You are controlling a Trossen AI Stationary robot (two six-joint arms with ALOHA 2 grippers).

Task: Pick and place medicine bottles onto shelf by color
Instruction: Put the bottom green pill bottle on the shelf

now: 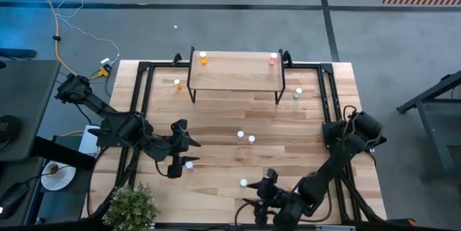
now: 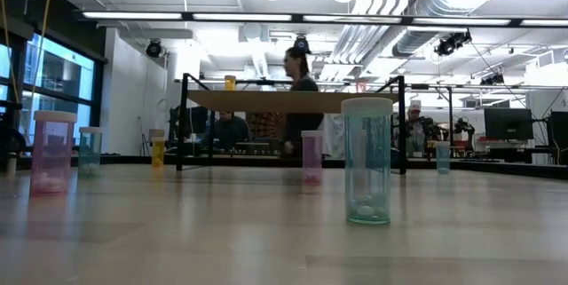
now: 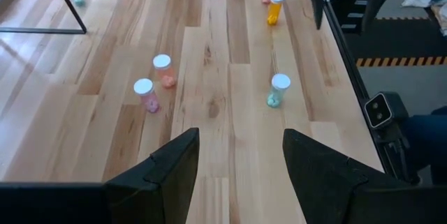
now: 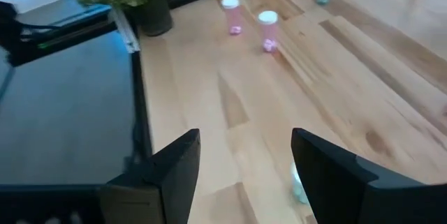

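The high view looks straight down on the whole table. The low view sits at tabletop level, facing the shelf. Both wrist views look down at the tabletop from close.

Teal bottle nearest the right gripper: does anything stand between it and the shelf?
Yes. Two pink bottles, one beside the other, stand mid-table on the straight line from the teal bottle, just off the open right gripper, to the shelf. Nothing else visible intervenes.
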